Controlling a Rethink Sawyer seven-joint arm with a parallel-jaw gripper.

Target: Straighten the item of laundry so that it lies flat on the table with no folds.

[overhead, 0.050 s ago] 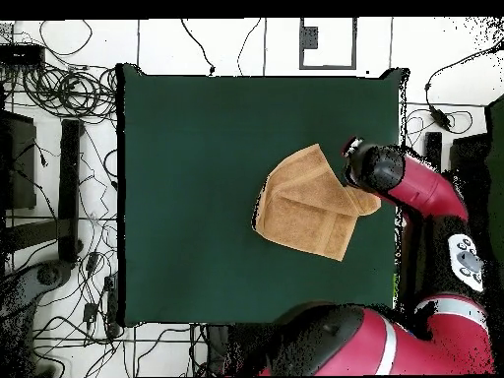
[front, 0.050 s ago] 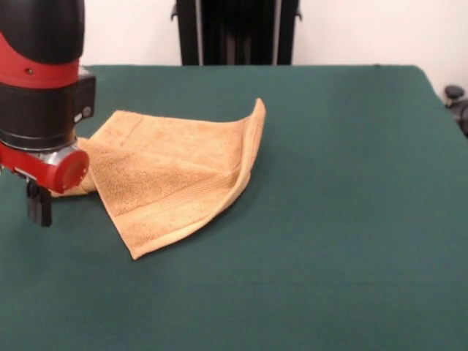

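Towel: golden-tan terry cloth (front, 0.050 s ago: 172, 179), lying on the table but not flat; one part is folded over the rest, so a raised fold runs along its side toward 3 o'clock in the front view, ending in a peak that stands up off the cloth.

Towel's place: in the overhead view the towel (overhead, 0.050 s ago: 310, 202) sits toward 3 o'clock of the table's middle, nearer that edge than the opposite one, and looks like a rough diamond with a lapped layer.

Border band: a woven stripe shows near the hem closest to the front camera, running slantwise toward 7 o'clock.

Table: dark green felt-like cover (front, 0.050 s ago: 329, 219), far bigger than the towel, with bare cloth all round it.

Arm: red and black, coming down at 9 o'clock in the front view; in the overhead view its rounded wrist sits just at the towel's 3 o'clock corner.

Claw: gripper (front, 0.050 s ago: 39, 206) hangs below the red wrist just beside the towel's corner at 9 o'clock in the front view; its dark tips are close to the table, and I cannot tell how far apart they stand or whether they pinch any cloth.

Floor: cables (overhead, 0.050 s ago: 69, 94) lie tangled at 9 o'clock beyond the table in the overhead view.
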